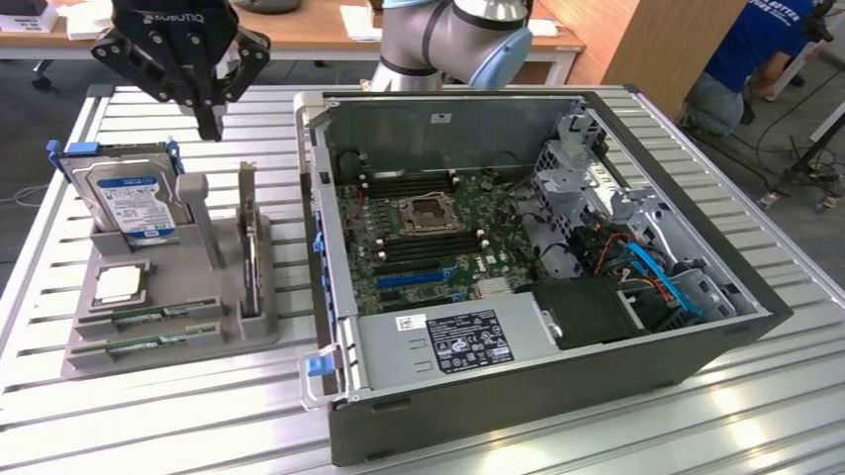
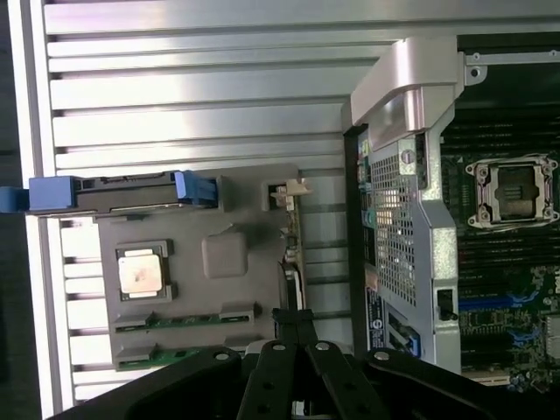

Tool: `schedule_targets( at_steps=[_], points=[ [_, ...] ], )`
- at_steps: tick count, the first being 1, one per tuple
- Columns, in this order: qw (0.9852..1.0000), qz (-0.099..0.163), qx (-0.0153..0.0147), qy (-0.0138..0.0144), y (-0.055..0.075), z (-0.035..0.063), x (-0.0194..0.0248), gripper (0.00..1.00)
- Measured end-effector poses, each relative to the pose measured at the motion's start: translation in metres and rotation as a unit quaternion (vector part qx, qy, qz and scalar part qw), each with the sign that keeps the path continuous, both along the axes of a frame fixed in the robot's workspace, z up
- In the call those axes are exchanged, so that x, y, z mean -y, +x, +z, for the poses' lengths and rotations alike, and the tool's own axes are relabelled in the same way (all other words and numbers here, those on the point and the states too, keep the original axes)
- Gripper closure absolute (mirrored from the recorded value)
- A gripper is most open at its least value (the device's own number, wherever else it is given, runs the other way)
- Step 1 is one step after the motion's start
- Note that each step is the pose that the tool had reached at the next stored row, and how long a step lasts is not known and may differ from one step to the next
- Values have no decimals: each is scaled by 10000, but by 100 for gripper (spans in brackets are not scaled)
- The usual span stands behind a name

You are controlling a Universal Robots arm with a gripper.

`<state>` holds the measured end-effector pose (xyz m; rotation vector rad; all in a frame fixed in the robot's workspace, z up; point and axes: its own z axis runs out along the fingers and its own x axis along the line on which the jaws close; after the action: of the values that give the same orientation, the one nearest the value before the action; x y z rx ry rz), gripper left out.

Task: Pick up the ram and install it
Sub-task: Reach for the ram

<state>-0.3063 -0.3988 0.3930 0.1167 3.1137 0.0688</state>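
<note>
The ram (image 1: 165, 315) (image 2: 188, 319) is a narrow green stick lying flat in a slot of the grey holder (image 1: 198, 332) at the exterior view's left. A matching second green stick (image 1: 145, 344) (image 2: 175, 354) lies in the slot beside it. My gripper (image 1: 209, 129) (image 2: 296, 322) hangs above the far end of the holder, well clear of both sticks. Its black fingers meet at a point, shut on nothing. The open computer case (image 1: 528, 376) stands at the exterior view's right, with the motherboard (image 1: 422, 223) (image 2: 512, 254) and its dark memory slots (image 1: 403, 184) exposed.
The holder also carries a blue-labelled hard drive (image 1: 129, 198) (image 2: 122, 188), a processor chip (image 1: 119, 285) (image 2: 140, 271) and an upright card (image 1: 247, 233) (image 2: 293, 262). All of this rests on a slatted metal table (image 1: 40, 327). A person in a blue shirt (image 1: 766, 40) is at the far right.
</note>
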Motion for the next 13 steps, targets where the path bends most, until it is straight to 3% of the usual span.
schedule_targets(
  at_steps=[13],
  points=[
    [10000, 0, 0, 0, -213, 0, 0, 91]
  ],
)
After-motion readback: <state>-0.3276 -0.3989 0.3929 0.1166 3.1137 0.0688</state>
